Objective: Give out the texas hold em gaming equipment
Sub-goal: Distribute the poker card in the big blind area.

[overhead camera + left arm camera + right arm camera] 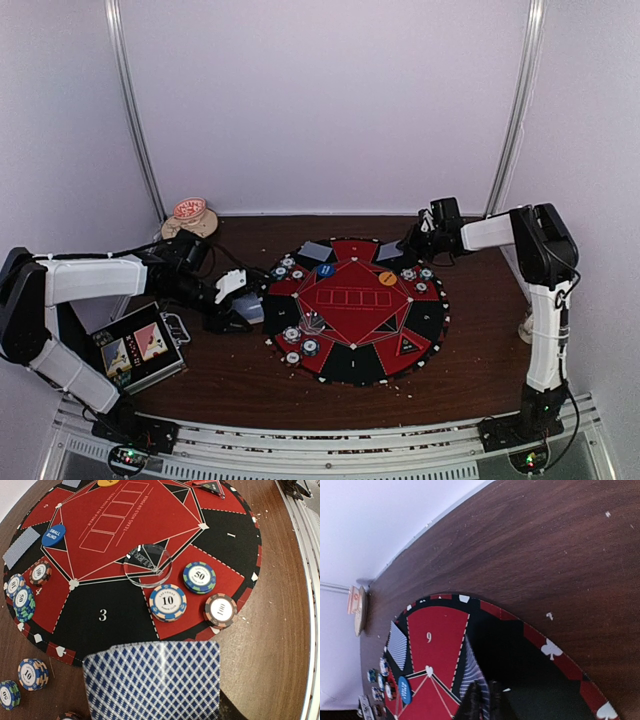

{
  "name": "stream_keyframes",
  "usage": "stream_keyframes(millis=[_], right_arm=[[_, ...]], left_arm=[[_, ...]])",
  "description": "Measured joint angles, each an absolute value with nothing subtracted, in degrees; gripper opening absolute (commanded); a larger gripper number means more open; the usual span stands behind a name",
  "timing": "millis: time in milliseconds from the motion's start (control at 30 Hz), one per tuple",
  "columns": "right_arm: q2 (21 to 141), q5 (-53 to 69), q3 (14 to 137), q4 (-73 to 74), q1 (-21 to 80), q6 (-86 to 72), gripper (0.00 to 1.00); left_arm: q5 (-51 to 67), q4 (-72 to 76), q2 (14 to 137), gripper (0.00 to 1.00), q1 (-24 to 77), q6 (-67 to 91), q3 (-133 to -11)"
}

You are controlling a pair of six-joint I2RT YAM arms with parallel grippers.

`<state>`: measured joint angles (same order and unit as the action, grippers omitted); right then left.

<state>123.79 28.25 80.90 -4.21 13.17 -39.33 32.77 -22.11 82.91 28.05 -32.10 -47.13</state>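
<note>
A round red-and-black poker mat lies mid-table. My left gripper is at the mat's left edge, shut on a stack of blue diamond-backed playing cards that hides its fingers. Beyond the cards lie 10, 50 and 100 chips and a clear dealer disc. A blue small-blind button and an orange button lie on the mat. My right gripper is low at the mat's far right edge, barely open beside a card.
A red-and-white object on a round beige base stands at the back left. A metal case with card pictures lies front left. More chips sit on the mat's left edge and off it. Another card lies at the mat's far side.
</note>
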Motion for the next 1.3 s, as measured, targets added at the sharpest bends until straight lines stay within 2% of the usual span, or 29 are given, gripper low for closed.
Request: stream_keyframes(millis=[133, 333, 467, 600, 800, 967, 1133, 1300], right_arm=[[127.22, 27.66, 85.62, -0.84, 12.82, -37.34, 0.41], [127.57, 23.18, 88.53, 4.29, 12.82, -35.31, 0.5], [127.28, 19.94, 89.93, 7.05, 12.8, -34.04, 0.64], [124.27, 16.38, 89.08, 9.67, 12.78, -32.69, 0.7], [109.32, 14.0, 78.11, 6.7, 14.37, -32.88, 0.74], [98.06, 14.37, 69.97, -0.47, 23.29, -33.91, 0.75], [96.55, 17.67, 63.33, -9.39, 34.72, -36.95, 0.75], [101.25, 21.85, 61.06, -17.32, 43.42, -40.97, 0.75]], left_arm=[[32.77, -22.11, 82.98, 0.45, 28.08, -32.1, -47.13], [32.77, -22.13, 83.33, 0.45, 28.05, -32.12, -47.13], [32.77, -22.11, 83.37, 0.45, 28.05, -32.12, -47.13], [32.75, -22.13, 83.37, 0.45, 28.08, -32.12, -47.13], [32.73, -22.15, 83.37, 0.45, 28.08, -32.12, -47.13], [32.56, -22.15, 83.37, 0.45, 28.05, -32.12, -47.13], [32.56, -22.17, 83.37, 0.45, 28.05, -32.12, -47.13], [32.56, -22.17, 83.37, 0.45, 28.05, -32.12, -47.13]])
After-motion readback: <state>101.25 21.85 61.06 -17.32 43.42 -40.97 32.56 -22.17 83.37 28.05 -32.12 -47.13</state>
